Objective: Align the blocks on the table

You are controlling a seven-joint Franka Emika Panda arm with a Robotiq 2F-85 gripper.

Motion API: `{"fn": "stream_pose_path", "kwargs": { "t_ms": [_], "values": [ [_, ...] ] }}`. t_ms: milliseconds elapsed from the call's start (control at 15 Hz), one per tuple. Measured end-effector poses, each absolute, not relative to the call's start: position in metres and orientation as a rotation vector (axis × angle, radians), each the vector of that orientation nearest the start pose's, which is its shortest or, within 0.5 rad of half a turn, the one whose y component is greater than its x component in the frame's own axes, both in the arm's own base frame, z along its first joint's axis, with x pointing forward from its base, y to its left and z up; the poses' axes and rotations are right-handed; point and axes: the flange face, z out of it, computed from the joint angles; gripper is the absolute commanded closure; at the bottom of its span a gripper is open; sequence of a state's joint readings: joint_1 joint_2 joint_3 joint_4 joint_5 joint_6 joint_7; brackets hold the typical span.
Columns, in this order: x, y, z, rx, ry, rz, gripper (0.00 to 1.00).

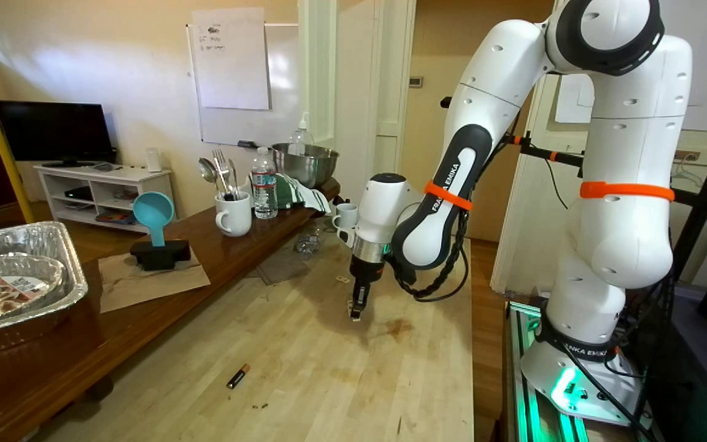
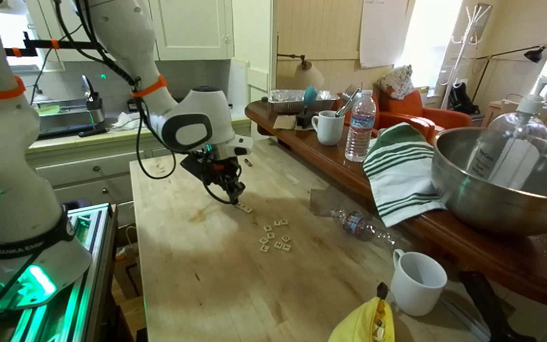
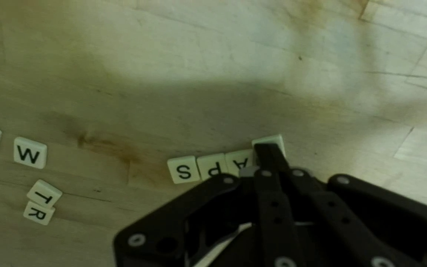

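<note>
- the row of blocks (image 3: 212,165) lies on the tabletop (image 3: 198,44): s, p and a nearly edge to edge, then a fourth block (image 3: 271,139) set slightly out of line, its letter hidden by the claw (image 3: 272,157).
- the claw is clenched, jaws drawn together, seemingly around nothing; whether it touches that fourth block cannot be told.
- a shove that runs long could skew the row, since neighbours would pass the push along; pressing too hard might tip a block.
- the claw's bulk masks the row's end in the wrist view, so crookedness could go unnoticed.
- the blocks are thin cream squares with softened corners and dark letters; they would probably skid easily on the tabletop's pale, grainy wood.
- loose blocks (image 3: 30,152), variously turned, lie apart from the row.
- farther out, in an exterior view: a glossy white mug (image 2: 418,285) and a clear plastic bottle (image 2: 355,222) on its side.
</note>
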State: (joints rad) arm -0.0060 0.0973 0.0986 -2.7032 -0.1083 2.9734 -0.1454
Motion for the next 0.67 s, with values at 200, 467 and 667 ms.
{"fn": "stream_pose_path", "kwargs": {
  "t_ms": [200,467,667],
  "values": [
    [0.4213,0.0472,0.2151,-3.107,-0.516,-0.274,1.0],
    [0.4214,0.0468,0.2151,-3.106,-0.5,-0.274,1.0],
    [0.4215,0.0465,0.215,-3.106,-0.488,-0.274,1.0]
  ]
}}
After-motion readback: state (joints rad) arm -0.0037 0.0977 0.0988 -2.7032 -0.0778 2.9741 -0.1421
